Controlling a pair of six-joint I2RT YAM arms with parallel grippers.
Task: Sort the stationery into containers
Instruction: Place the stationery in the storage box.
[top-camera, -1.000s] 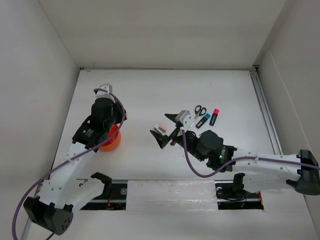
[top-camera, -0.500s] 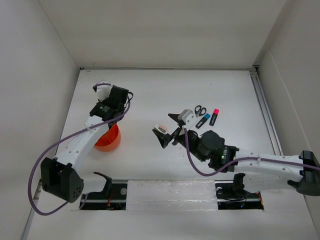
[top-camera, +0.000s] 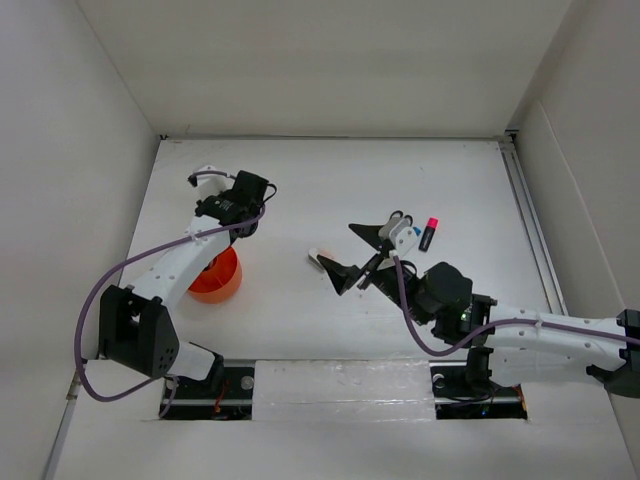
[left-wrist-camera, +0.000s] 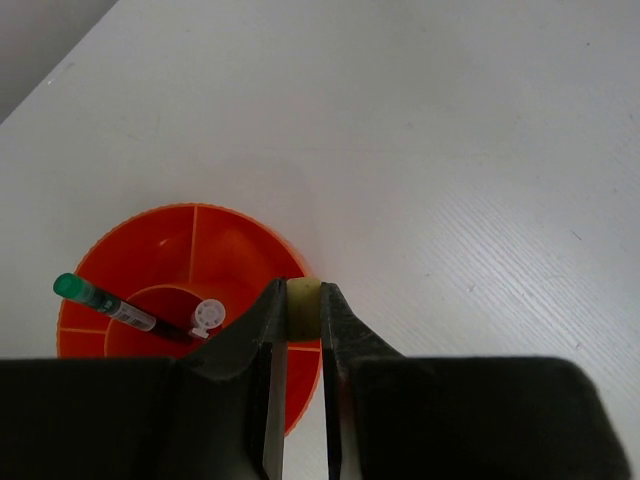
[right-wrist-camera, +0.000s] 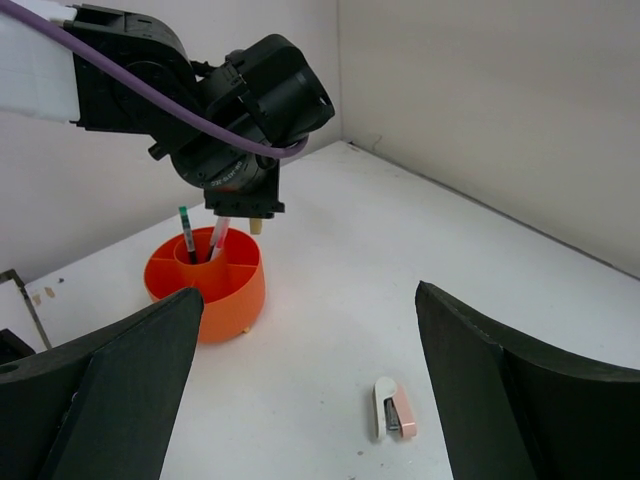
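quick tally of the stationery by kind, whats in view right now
pens, in the orange cup: 2
eraser, in the left gripper: 1
scissors: 1
highlighters: 2 (pink; blue mostly hidden)
small pink and white stapler-like item: 1
total: 7

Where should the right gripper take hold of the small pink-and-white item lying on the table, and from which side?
Probably mid-length, pinching across its narrow width, coming down from above: the pink-and-white item lies flat, longer than wide, with nothing close beside it, and the right gripper is open.
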